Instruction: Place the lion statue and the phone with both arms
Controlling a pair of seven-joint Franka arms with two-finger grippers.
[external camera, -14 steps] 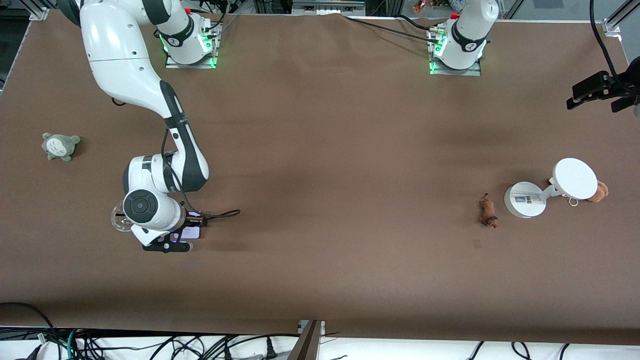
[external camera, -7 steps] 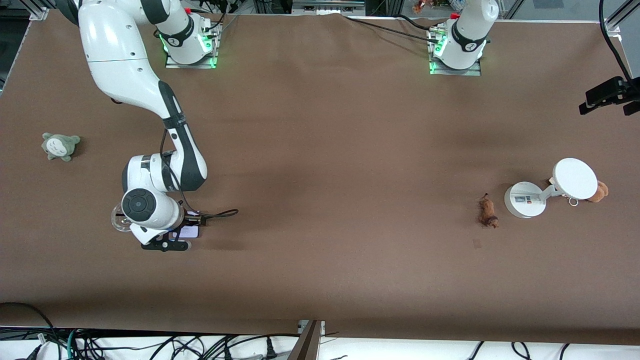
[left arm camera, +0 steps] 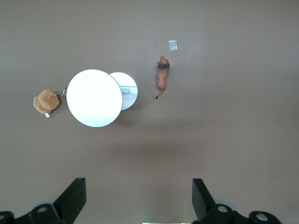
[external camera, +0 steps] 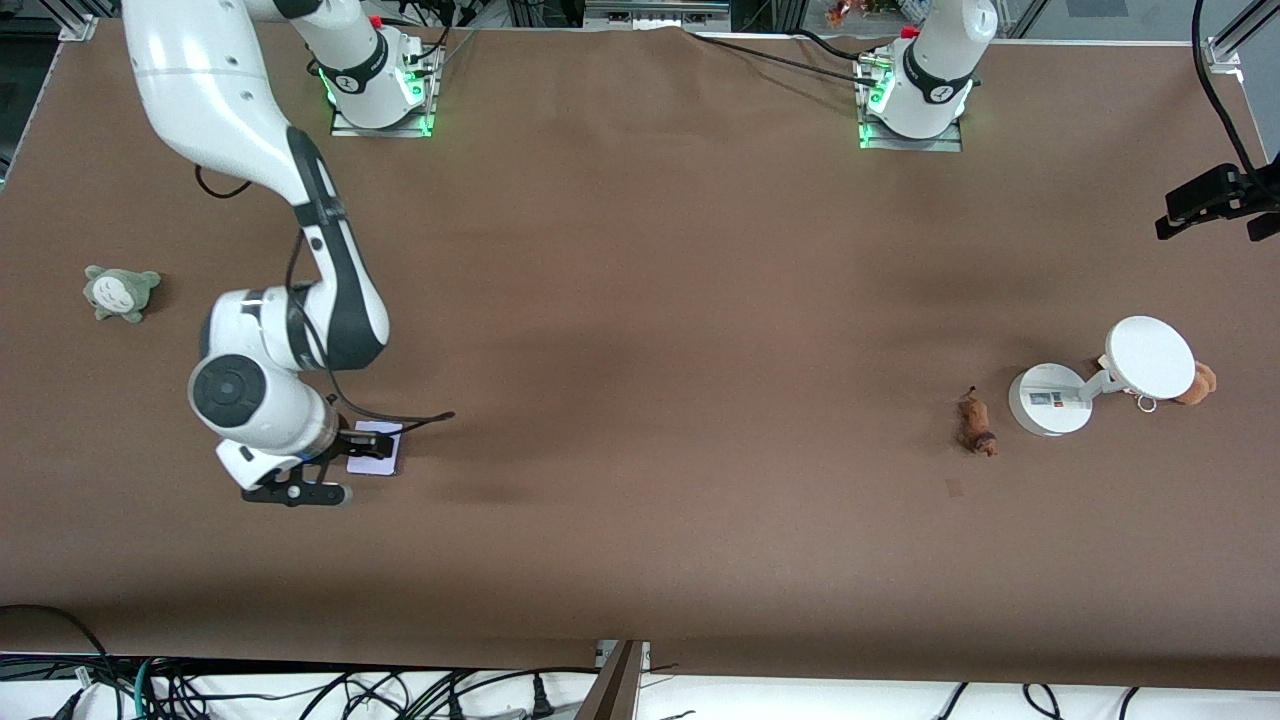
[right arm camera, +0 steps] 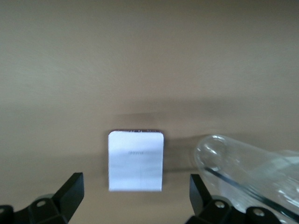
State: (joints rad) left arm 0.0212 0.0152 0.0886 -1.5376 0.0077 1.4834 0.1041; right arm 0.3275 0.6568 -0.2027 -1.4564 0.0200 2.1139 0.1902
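While the phone [external camera: 373,447] lies flat on the table [external camera: 640,300] toward the right arm's end, the right gripper [external camera: 296,492] hangs just above it, jaws spread wide, empty. Beside the white stand [external camera: 1050,400] lies the lion statue [external camera: 976,424]; high above, the left gripper [left arm camera: 138,200] gapes, empty.

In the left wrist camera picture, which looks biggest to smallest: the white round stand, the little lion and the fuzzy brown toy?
1. White round stand, clearly largest.
2. Lion statue and brown plush toy look about alike: the lion longer, the plush rounder.
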